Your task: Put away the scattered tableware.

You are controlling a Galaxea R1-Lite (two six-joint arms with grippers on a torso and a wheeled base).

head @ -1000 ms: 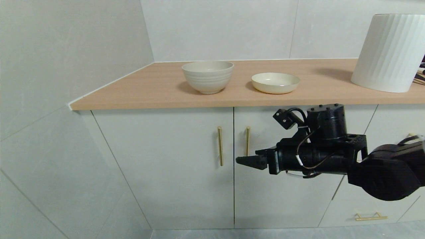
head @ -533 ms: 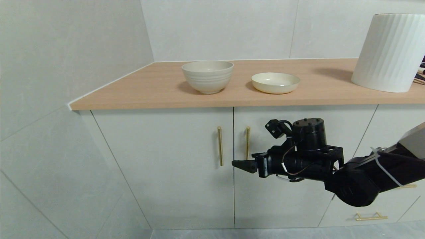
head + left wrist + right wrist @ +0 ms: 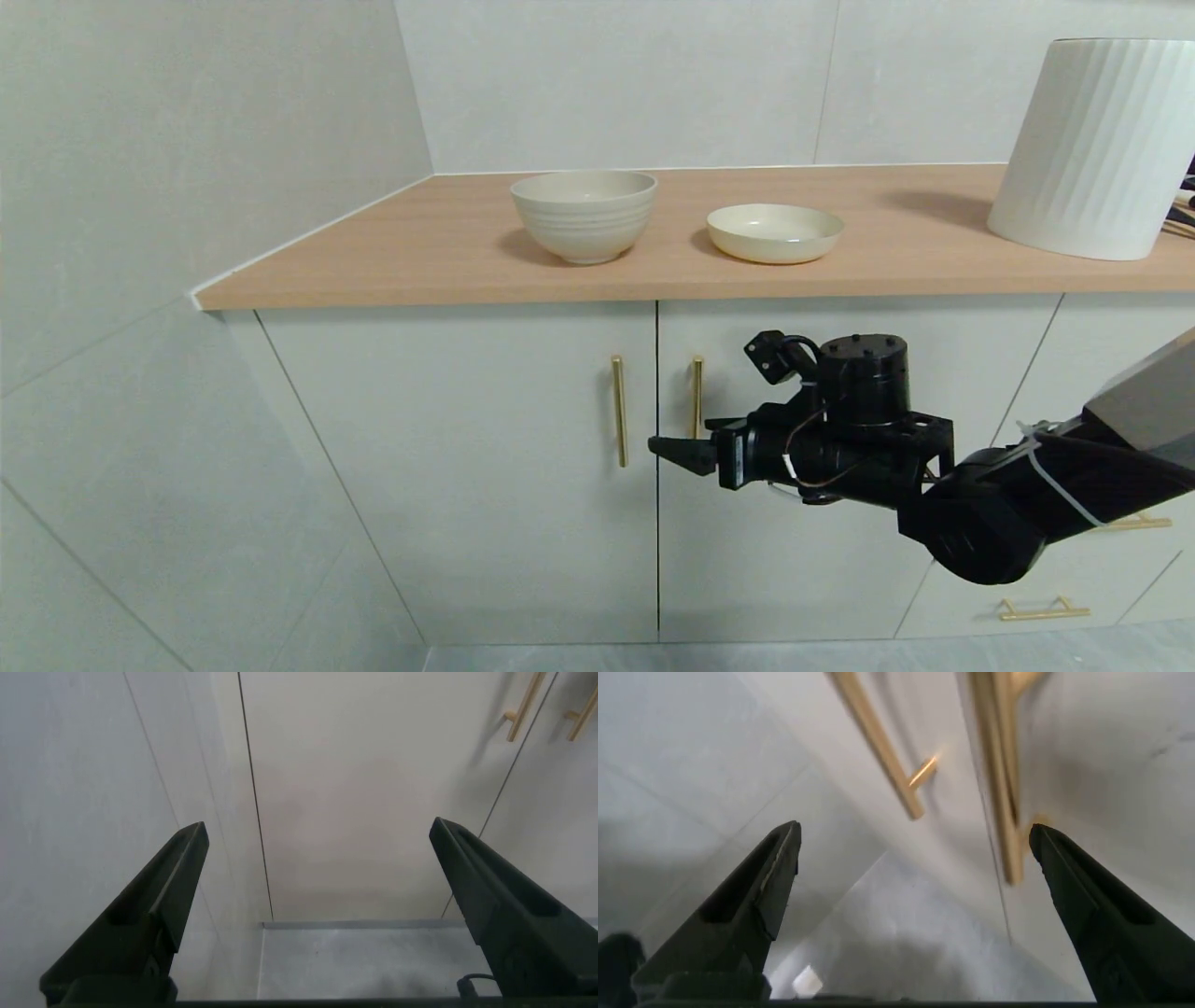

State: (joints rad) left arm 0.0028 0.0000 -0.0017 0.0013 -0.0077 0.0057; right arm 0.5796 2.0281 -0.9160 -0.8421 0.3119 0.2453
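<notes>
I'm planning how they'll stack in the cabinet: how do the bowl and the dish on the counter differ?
The bowl is deep with tall, ribbed walls; the dish is shallow and smooth. The bowl is greyish beige, the dish paler cream. The bowl stands to the robot's left of the dish. Both sit upright and apart on the wooden countertop.

wooden countertop (image 3: 448,252) bearing a deep bowl (image 3: 583,215), a shallow dish (image 3: 774,232), a ribbed white container (image 3: 1097,145)

A kitchen: bowl (image 3: 583,215) and dish (image 3: 774,232) on a wooden countertop (image 3: 420,252) above pale cabinets (image 3: 467,467) with brass handles (image 3: 619,411).
</notes>
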